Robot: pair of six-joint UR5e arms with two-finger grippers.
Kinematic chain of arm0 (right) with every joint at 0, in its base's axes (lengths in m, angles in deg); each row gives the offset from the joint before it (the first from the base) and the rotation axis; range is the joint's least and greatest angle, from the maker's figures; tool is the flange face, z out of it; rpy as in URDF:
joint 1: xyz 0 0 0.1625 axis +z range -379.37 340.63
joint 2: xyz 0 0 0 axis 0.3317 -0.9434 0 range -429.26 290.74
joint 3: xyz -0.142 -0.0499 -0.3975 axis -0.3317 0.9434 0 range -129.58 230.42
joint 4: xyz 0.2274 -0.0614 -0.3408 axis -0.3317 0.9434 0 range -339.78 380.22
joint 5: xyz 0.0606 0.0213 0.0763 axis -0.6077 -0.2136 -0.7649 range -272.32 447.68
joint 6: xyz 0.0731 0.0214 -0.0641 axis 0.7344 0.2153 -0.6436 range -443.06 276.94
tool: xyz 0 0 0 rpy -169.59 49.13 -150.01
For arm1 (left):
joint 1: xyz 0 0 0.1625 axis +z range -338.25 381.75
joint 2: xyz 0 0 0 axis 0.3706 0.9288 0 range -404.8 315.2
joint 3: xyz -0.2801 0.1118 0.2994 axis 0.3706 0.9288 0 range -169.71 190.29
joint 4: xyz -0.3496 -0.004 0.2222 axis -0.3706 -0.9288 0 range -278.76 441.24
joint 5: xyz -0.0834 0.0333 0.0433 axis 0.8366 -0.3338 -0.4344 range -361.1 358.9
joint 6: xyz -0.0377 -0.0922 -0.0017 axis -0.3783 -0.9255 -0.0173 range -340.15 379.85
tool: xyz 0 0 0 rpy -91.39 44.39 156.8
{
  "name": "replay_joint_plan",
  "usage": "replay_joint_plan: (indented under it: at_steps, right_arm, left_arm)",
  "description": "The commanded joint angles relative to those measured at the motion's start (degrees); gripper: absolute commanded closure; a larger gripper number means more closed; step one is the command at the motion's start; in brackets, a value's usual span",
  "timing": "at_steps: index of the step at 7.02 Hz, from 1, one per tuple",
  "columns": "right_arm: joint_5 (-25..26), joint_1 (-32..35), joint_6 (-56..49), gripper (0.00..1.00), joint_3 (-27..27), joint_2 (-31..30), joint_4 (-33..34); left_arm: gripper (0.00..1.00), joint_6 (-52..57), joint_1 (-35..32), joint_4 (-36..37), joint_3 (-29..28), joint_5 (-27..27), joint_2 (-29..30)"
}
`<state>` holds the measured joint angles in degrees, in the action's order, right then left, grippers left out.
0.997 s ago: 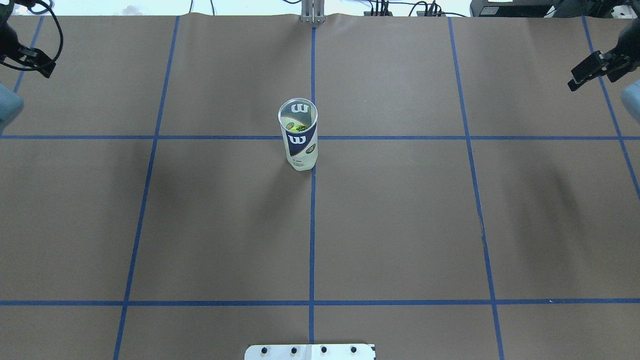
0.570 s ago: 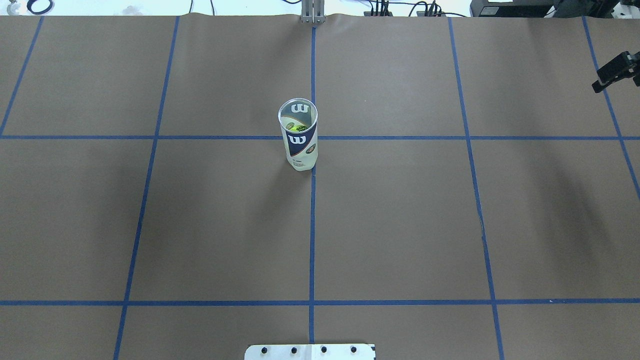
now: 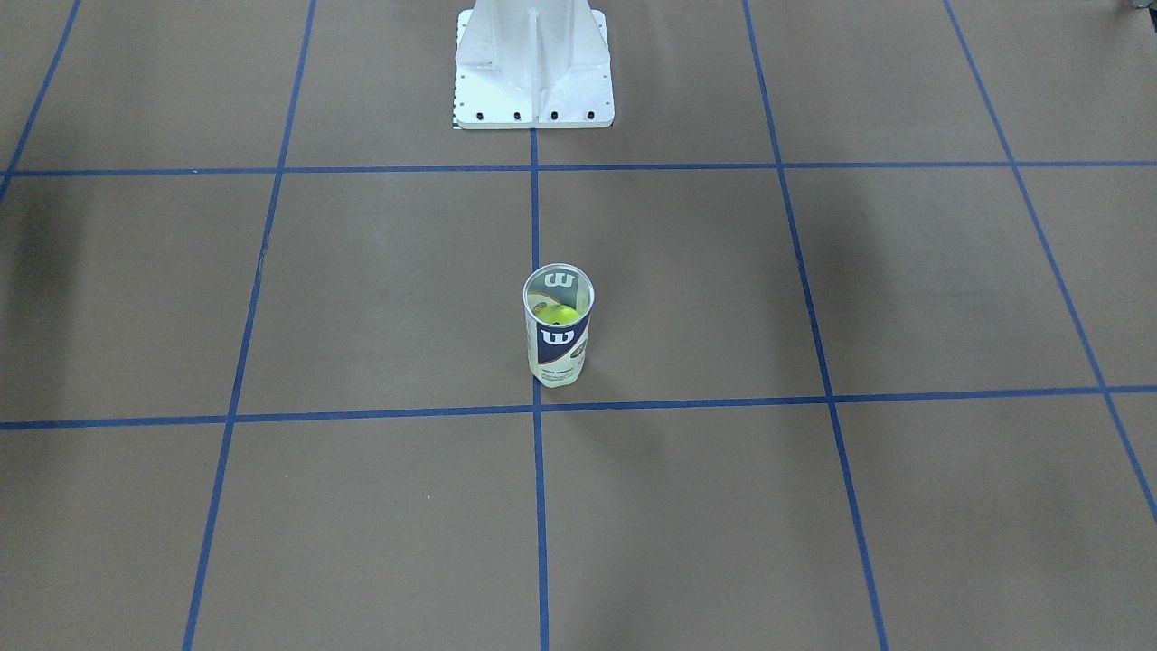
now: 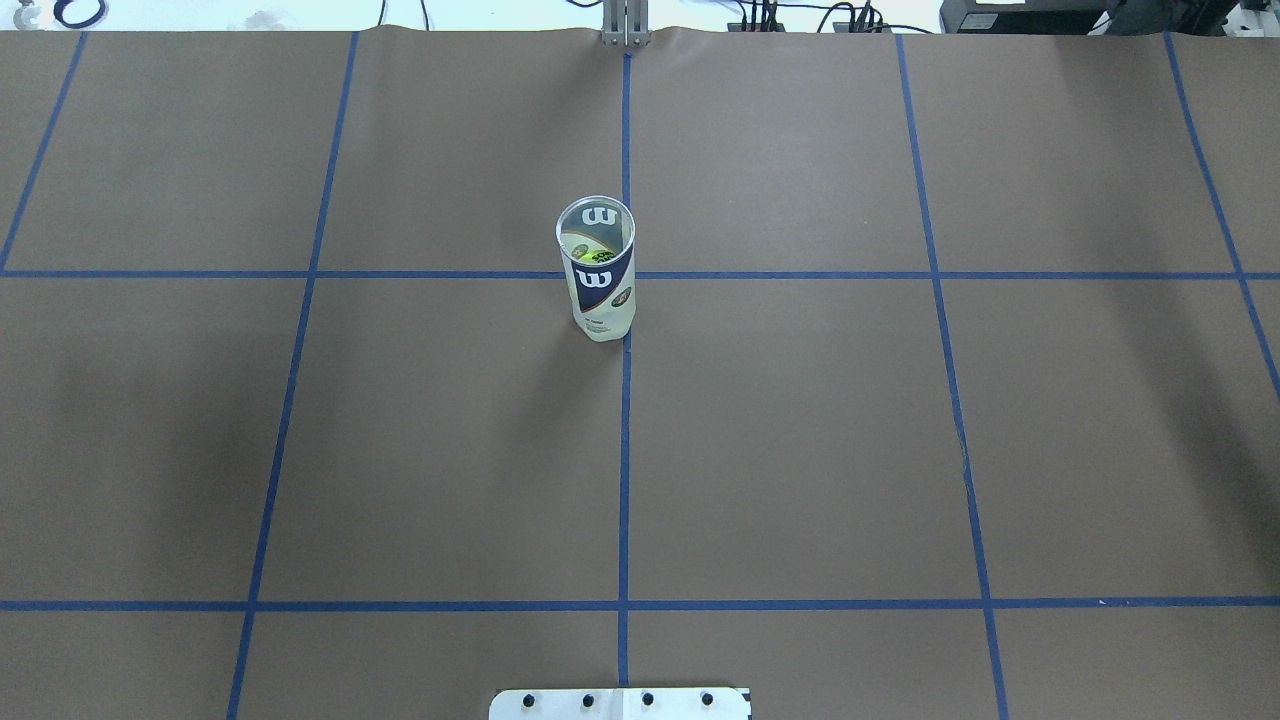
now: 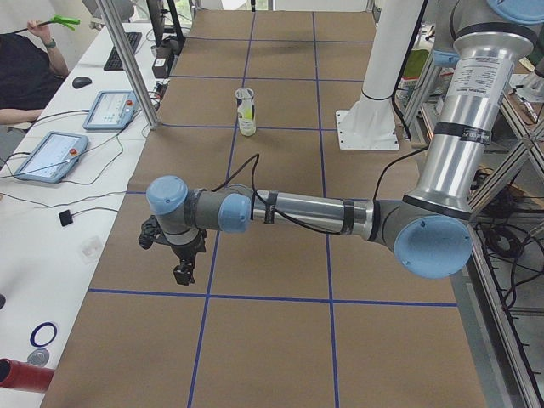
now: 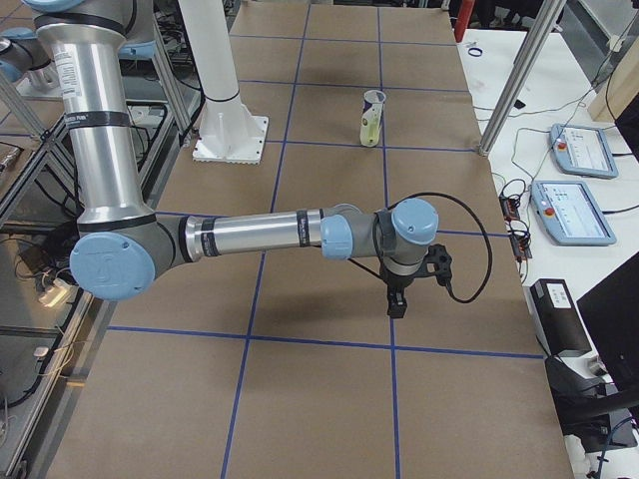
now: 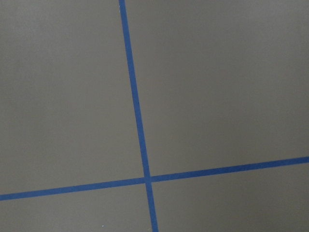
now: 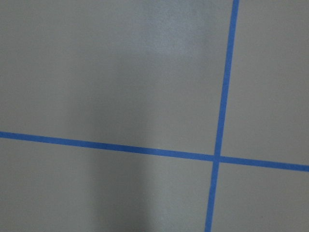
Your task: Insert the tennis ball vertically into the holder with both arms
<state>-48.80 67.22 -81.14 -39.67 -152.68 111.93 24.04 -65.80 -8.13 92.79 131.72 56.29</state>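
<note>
1. Hanging low over the table [image 4: 800, 450] near its two ends, the left arm [image 5: 297, 208] and the right arm [image 6: 260, 232] are well apart from the holder; only the side views show their jaws, pointing down with nothing visible in them; open or closed, I cannot tell.
2. Judging from that, the insertion looks done and the step in hand is the finish; the next move calls for little more than keeping both arms clear, since a brush could tip the can.
3. Farther off, at the table's middle, the holder [image 4: 600, 290] stands upright beside a crossing of blue tape lines [image 4: 625, 450]; it has a clear wall, a silver rim and a navy-and-white "W" label.
4. Inside it, low down, the tennis ball [image 3: 559, 316] shows neon yellow-green through the open mouth.
</note>
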Motion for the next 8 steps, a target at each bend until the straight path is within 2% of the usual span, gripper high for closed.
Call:
replay_joint_plan:
  at_steps: [1, 2, 3, 4, 8]
  right_arm:
    - [-2.6, 1.6, -0.6, 0.01, 0.2, -2.3, 0.1]
    - [-2.6, 1.7, -0.6, 0.01, 0.1, -2.8, 0.1]
    - [-2.6, 1.7, -0.6, 0.01, 0.1, -3.0, 0.3]
    - [-2.6, 1.9, -0.6, 0.01, 0.1, -3.1, 0.3]
    - [-3.8, 3.8, -0.6, 0.01, -0.3, -4.6, 0.3]
  left_arm:
    - [0.00, 0.1, -0.8, -0.2, 3.0, 0.3, -4.7]
    - [0.01, -3.4, -0.7, 0.1, 7.1, 0.4, -6.9]
    - [0.01, -5.7, -0.7, 0.4, 10.5, 2.7, -8.3]
    - [0.00, -7.1, -0.7, 0.5, 11.1, 4.7, -8.6]
    - [0.01, -7.4, -0.6, 0.2, 10.7, 4.9, -9.4]
